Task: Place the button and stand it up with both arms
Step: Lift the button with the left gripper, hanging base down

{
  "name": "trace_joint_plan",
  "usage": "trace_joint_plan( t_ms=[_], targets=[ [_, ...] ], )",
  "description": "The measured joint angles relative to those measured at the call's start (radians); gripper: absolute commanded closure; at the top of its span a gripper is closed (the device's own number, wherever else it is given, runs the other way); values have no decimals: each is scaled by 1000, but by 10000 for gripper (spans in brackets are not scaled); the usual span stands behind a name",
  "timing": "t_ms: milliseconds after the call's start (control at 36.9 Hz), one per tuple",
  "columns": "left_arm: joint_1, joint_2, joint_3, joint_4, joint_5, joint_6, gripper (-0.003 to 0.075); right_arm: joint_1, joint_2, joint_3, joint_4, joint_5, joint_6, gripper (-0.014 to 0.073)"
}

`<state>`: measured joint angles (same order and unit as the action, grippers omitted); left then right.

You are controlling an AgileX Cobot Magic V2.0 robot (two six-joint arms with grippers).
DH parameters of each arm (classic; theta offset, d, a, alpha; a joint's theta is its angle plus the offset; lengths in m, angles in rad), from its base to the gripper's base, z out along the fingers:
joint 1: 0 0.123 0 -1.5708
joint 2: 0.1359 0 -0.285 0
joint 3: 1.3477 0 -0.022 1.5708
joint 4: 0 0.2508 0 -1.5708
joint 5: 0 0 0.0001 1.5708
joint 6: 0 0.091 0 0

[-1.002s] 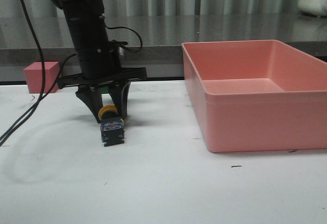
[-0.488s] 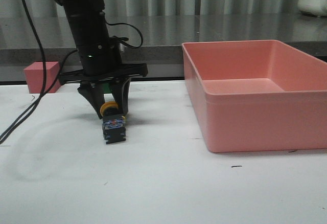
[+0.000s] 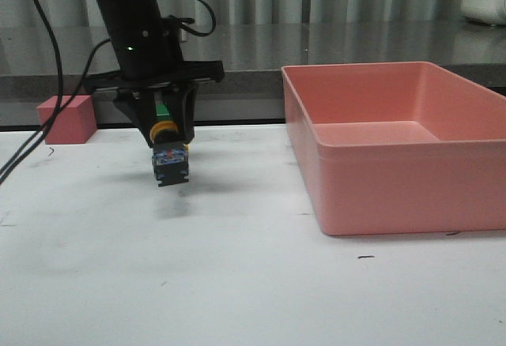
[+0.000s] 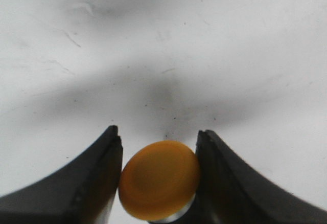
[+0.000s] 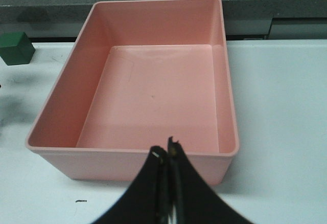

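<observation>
left gripper: jaws clamped on the button's yellow cap | button: hanging cap-up clear of the bench, left of the tray | right gripper: jaws closed on nothing, short of the tray's near rim | pink cube far left; green cube beside tray

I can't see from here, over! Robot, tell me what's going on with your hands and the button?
Left gripper shut on button, held above the table. Right gripper shut, empty, in front of pink bin. Nothing blocking.
</observation>
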<state>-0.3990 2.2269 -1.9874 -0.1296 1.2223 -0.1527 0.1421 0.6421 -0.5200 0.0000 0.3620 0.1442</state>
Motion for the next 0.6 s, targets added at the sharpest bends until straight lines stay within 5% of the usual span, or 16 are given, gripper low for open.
trace_joint_plan(
  t_ms=[596],
  targets=[
    [-2,-125,0,165,10,9,482,0,0,0,0,0,0,657]
  ],
)
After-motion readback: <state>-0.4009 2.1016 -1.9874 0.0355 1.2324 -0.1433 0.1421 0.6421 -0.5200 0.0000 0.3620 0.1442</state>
